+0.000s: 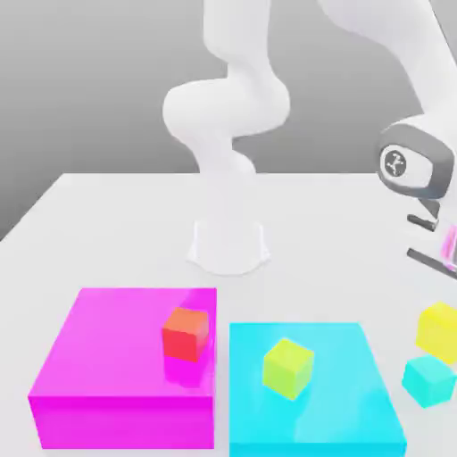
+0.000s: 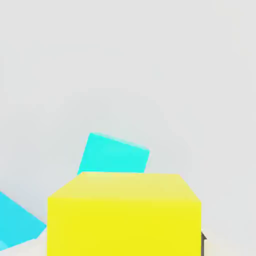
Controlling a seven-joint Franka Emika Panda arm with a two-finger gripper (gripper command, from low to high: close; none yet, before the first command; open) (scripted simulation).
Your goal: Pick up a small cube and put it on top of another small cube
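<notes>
Gripper above the yellow cube

The gripper (image 2: 125, 245) is still above the yellow cube (image 2: 124, 227), its fingers not yet shut on the sides. In the exterior view the cube is sitting at the lower right, by the frame's edge, with the arm (image 1: 419, 80) reaching down from the upper right. The teal cube (image 1: 429, 381) is lying just below it in that frame; whether they are touching, I cannot tell.

Farther out, the cyan block (image 1: 348, 393) is filling the bottom centre and carrying the lime cube (image 1: 288, 368), which is standing turned at an angle. At the lower left, the magenta block (image 1: 98, 357) is bearing the red cube (image 1: 186, 335) near its right edge. Both blocks are showing broad, flat tops; all the cubes are looking smooth, plain and sharp-edged on the pale table (image 1: 116, 232).
</notes>
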